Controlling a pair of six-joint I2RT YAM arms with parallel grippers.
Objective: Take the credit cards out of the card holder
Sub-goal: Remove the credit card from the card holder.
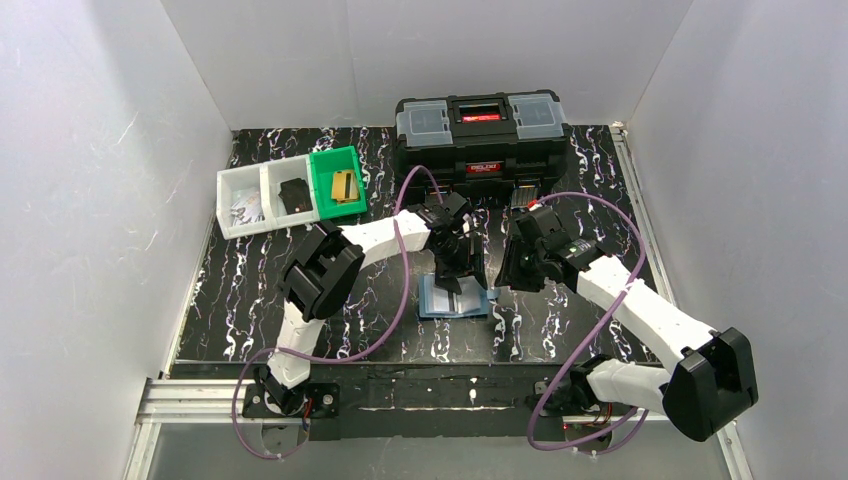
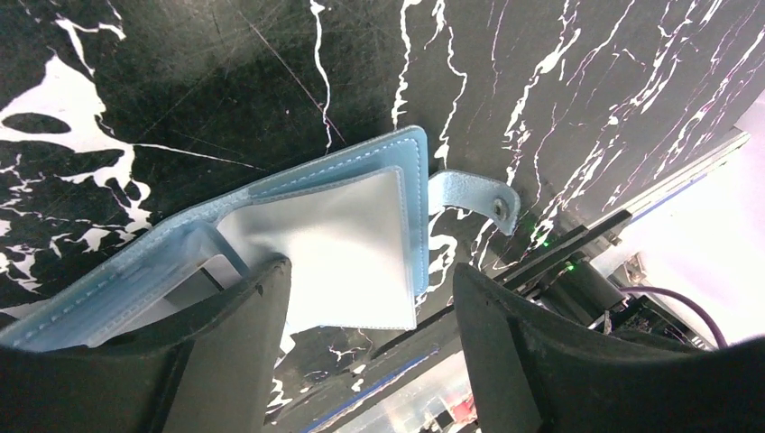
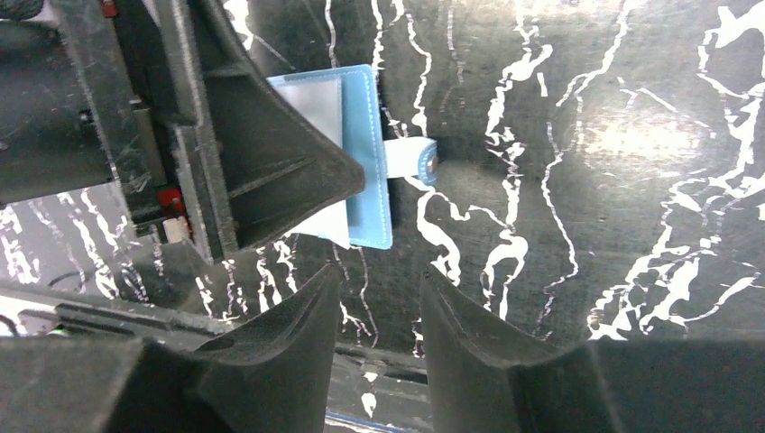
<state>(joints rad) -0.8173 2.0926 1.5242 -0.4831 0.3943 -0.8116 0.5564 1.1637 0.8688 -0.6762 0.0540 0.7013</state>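
Observation:
The card holder (image 1: 455, 299) lies open on the black marbled table, blue with pale inner panels. In the left wrist view it (image 2: 325, 225) shows its snap strap (image 2: 478, 194) pointing right. My left gripper (image 1: 457, 272) is open right above it (image 2: 370, 280); one fingertip (image 2: 266, 289) is at the inner panel, the other is off the right edge. My right gripper (image 1: 520, 268) is open and empty just to its right (image 3: 379, 275), with the holder (image 3: 365, 153) ahead. An orange-tan card (image 1: 346, 185) lies in the green bin. A dark card (image 1: 293, 192) lies in a white bin. A pale card shows in the holder.
A big black toolbox (image 1: 482, 135) stands at the back behind both grippers. A row of bins, two white (image 1: 240, 185) and one green (image 1: 322, 160), sits at the back left. White walls enclose the table on three sides; the arm bases and cables are at the near edge.

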